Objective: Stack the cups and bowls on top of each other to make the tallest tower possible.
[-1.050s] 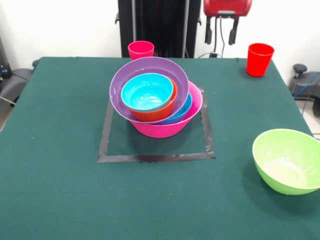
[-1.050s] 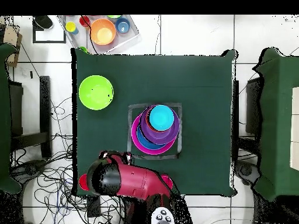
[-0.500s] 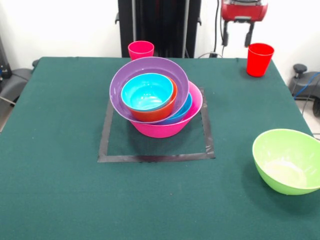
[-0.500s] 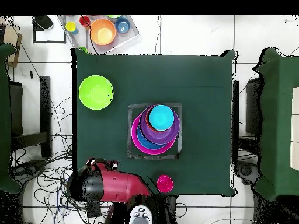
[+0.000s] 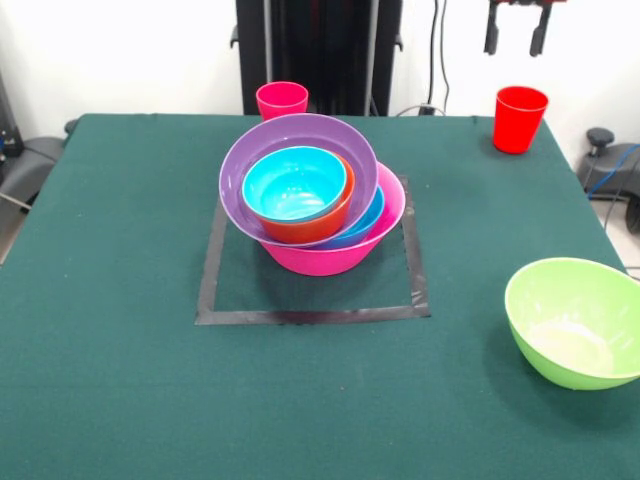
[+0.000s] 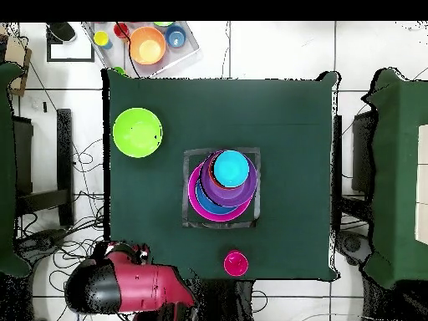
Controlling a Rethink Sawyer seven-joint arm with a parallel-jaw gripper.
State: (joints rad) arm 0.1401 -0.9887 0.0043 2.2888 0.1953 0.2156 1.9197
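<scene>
The tower stands mid-table: a big pink bowl (image 5: 322,262) at the base, a blue bowl (image 5: 366,222) in it, then a tilted purple bowl (image 5: 300,131), an orange bowl (image 5: 300,229) and a light blue bowl (image 5: 295,184) on top. From above the tower (image 6: 222,184) sits inside a taped square. A pink-red cup (image 5: 282,100) (image 6: 236,263) and a red cup (image 5: 520,118) stand upright at the far edge. A large lime green bowl (image 5: 575,320) (image 6: 138,132) rests apart. My gripper (image 5: 515,33) hangs open and empty, high above the red cup.
A black tape square (image 5: 310,316) marks the table under the tower. Off the table in the overhead view, a clear tray (image 6: 189,52) holds an orange bowl (image 6: 148,45) and small coloured items. My red arm (image 6: 125,288) hangs past the table's bottom-left corner.
My gripper has risen and moved right in the front view, from left of the red cup to above it. In the overhead view the arm swung left, uncovering the pink-red cup.
</scene>
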